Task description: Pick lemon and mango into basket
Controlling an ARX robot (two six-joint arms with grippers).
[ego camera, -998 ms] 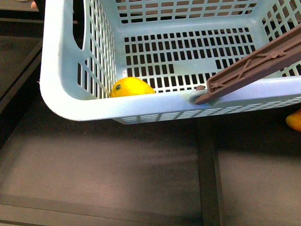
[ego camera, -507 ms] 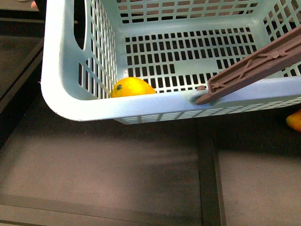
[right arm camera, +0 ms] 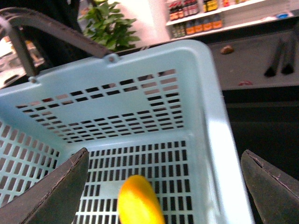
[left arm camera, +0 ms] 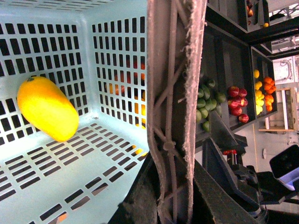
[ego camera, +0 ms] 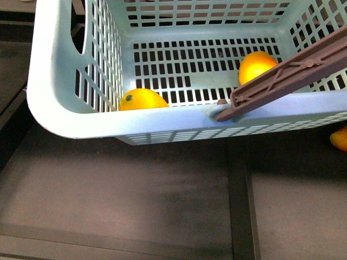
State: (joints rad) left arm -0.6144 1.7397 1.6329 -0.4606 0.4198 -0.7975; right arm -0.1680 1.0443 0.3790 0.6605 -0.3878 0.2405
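Dark worktop point(ego camera: 135, 206) nearest the robot is bare, apart from an orange fruit point(ego camera: 339, 138) at its right edge, outside the basket. The basket point(ego camera: 162, 120) has its near rim across the front view. The lemon point(ego camera: 142, 100) lies inside at the basket's near-left corner, touching the near wall. The handle point(ego camera: 293, 76) crosses the basket's right half at a slant. The mango point(ego camera: 256, 65) is past it, inside the basket toward the far-right part of the floor; probably resting there, but the handle hides its underside.

Right gripper point(right arm camera: 163, 151) hovers above the basket with its jaws spread wide and nothing held; the mango point(right arm camera: 138, 203) is below, between the two fingers point(right arm camera: 65, 186) but touching neither. Left gripper point(left arm camera: 175, 186) is at the handle point(left arm camera: 173, 93), which runs right through its view. I cannot tell whether it is clamped on.

Both fruits look in, so the step is the right arm's exit. To do it well:
- lift straight up with the jaws wide
- clear the far rim and the slanted handle before swinging sideways
- hold the basket level so neither fruit rolls
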